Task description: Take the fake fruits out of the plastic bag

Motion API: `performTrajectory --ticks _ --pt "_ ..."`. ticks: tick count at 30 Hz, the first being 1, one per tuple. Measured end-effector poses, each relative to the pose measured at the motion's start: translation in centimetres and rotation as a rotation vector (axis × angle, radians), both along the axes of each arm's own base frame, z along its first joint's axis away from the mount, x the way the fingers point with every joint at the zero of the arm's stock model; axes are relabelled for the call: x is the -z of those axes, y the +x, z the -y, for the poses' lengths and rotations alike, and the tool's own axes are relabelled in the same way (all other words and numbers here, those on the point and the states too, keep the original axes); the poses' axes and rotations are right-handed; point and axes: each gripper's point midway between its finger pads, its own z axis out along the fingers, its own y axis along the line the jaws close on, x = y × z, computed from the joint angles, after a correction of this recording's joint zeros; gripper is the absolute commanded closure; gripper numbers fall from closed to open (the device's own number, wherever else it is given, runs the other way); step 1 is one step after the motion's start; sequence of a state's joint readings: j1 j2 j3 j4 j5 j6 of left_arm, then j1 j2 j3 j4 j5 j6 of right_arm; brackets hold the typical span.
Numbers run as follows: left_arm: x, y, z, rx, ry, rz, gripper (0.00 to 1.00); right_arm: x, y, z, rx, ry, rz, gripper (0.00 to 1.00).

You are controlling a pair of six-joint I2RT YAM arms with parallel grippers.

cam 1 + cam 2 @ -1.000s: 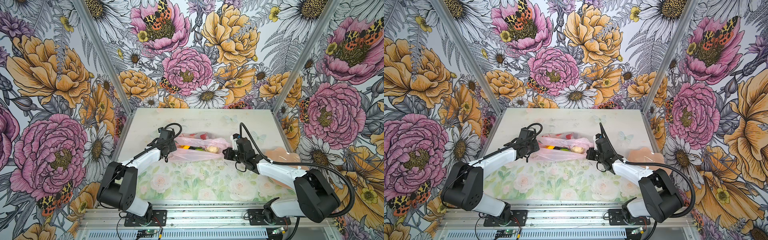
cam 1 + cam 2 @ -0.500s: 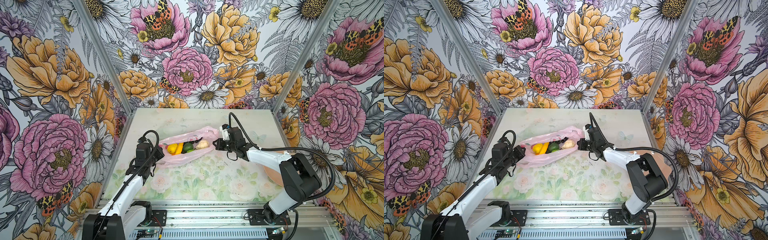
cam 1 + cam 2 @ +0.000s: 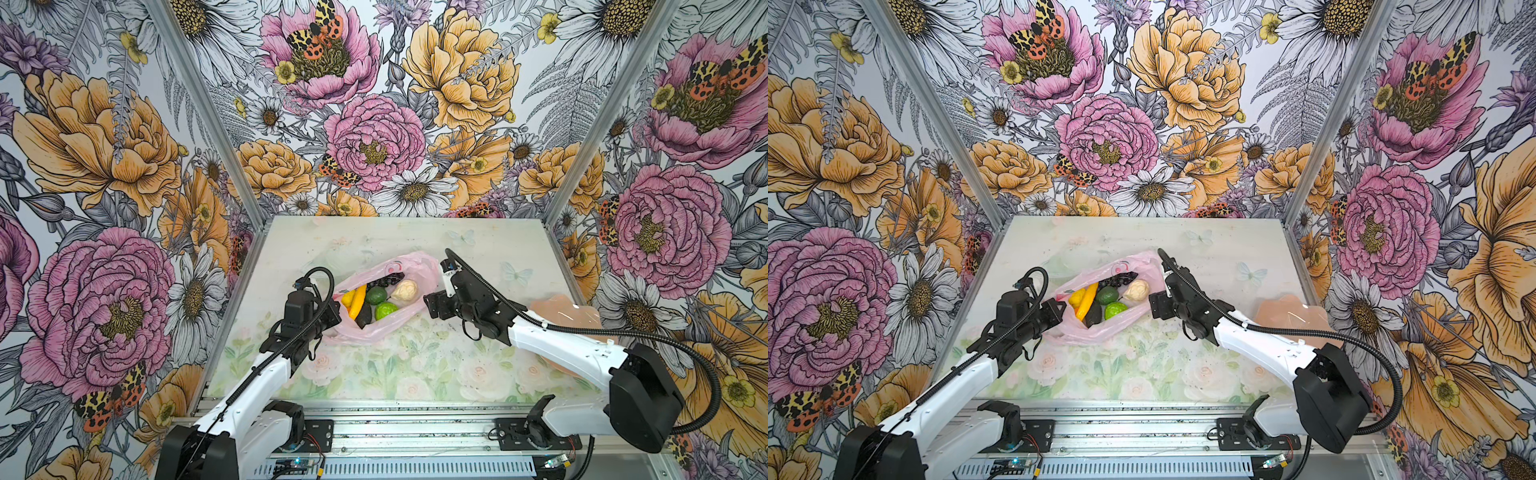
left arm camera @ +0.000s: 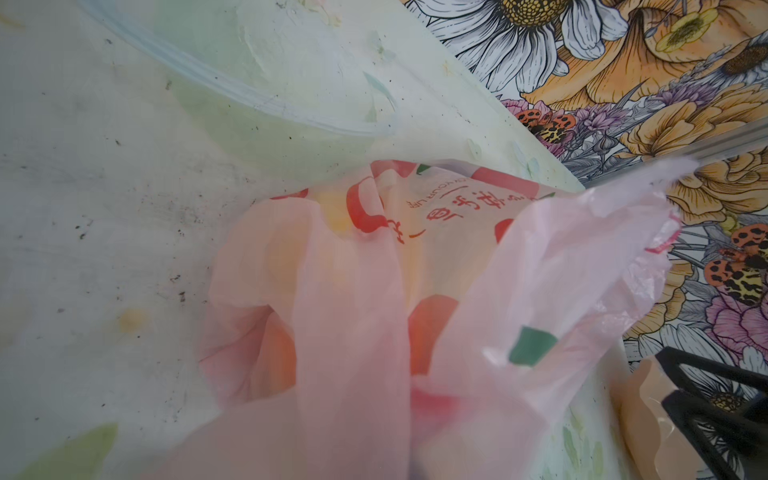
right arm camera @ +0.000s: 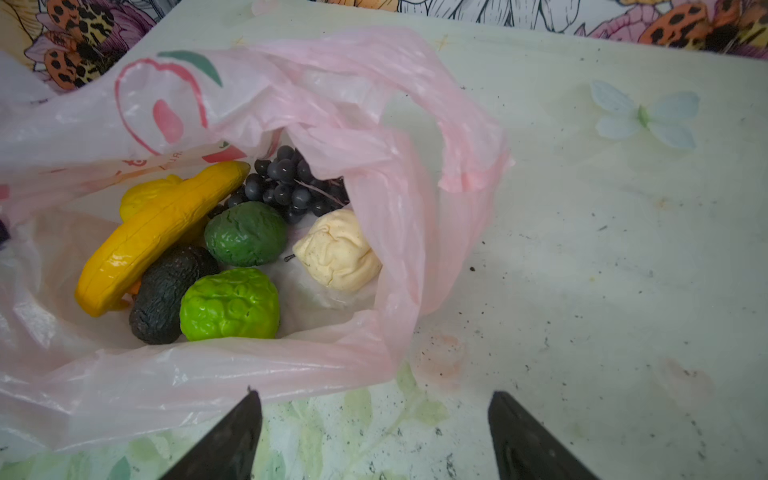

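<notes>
The pink plastic bag [image 3: 365,334] [image 3: 1096,331] lies on the table with its mouth gaping. Inside it lie the fake fruits: a yellow banana [image 5: 162,237], a lemon [image 5: 141,195], a dark grape bunch [image 5: 286,183], a dark green piece [image 5: 245,232], a bright green one [image 5: 230,305], a dark avocado [image 5: 166,291] and a cream piece [image 5: 336,249]. My left gripper [image 3: 332,309] is shut on the bag's left edge. In the left wrist view, bag film [image 4: 353,311] hides its fingers. My right gripper [image 3: 430,305] [image 5: 372,392] stands open just right of the bag, holding nothing.
A peach wavy-edged dish [image 3: 569,311] [image 3: 1291,311] sits at the table's right edge, behind my right arm. Floral walls close in the back and both sides.
My right gripper has let go of the bag's right side, opened wide and drawn back slightly. The bag's mouth has slumped open. My left gripper has shut and keeps its hold.
</notes>
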State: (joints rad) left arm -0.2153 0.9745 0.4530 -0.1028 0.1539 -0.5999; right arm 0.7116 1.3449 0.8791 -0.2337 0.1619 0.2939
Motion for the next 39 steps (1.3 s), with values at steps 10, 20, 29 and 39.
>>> performTrajectory --ticks 10,20,29,39 --pt "0.2 1.0 0.2 0.0 0.018 -0.024 1.0 -2.4 4.9 -6.0 -0.109 -0.266 0.179 0.11" --pt "1.4 3.6 -0.6 -0.014 -0.002 -0.065 1.0 1.6 12.7 -6.0 -0.133 -0.292 0.086 0.6" --pt "4.7 6.8 -2.3 -0.046 -0.047 -0.143 1.0 3.3 16.7 -5.6 -0.21 0.14 -0.152 1.0" --pt "5.7 7.7 -4.2 -0.081 -0.104 -0.156 0.98 5.9 17.7 -3.7 -0.094 0.337 -0.334 1.0"
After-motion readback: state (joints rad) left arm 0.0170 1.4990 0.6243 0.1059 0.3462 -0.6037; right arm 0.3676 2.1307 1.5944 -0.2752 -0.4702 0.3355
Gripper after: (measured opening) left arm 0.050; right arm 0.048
